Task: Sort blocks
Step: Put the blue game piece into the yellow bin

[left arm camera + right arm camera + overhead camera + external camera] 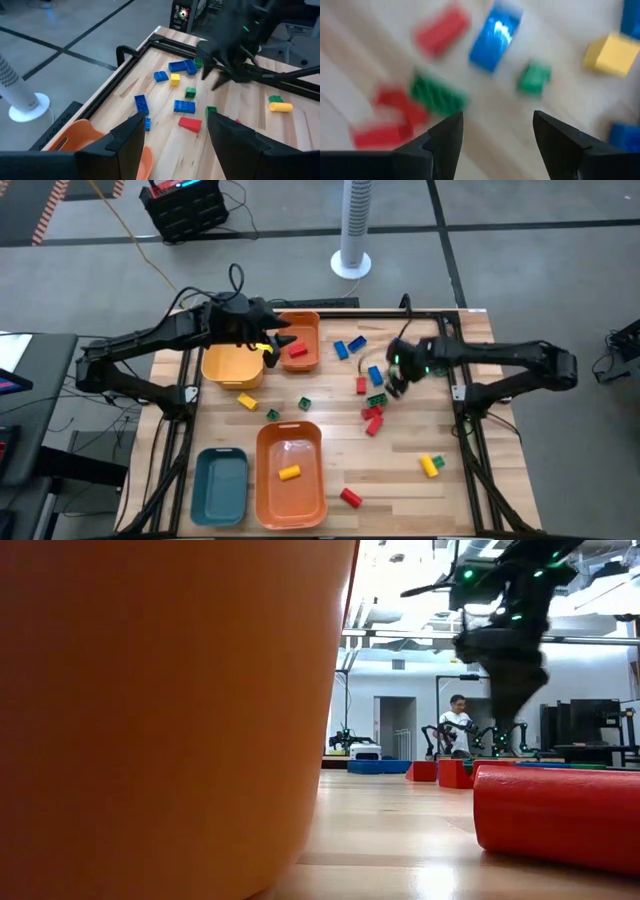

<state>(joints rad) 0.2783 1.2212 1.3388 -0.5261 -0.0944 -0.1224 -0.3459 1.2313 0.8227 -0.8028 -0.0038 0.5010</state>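
The blocks, small plastic toy bricks in red, blue, green and yellow, lie scattered over the wooden table, most of them in a cluster under and around the right gripper. Its jaws stand apart with nothing between them. Just ahead of the gap lie a small green brick and a blue brick; off to one side are a longer green brick and red bricks, off to the other a yellow brick.

The left gripper hangs over the adjacent edges of the yellow plastic bin and the small orange plastic bin, where one red brick lies. Its jaws are parted and empty, the brick cluster well apart from them. A yellow brick lies in the large orange bin, beside a teal bin.
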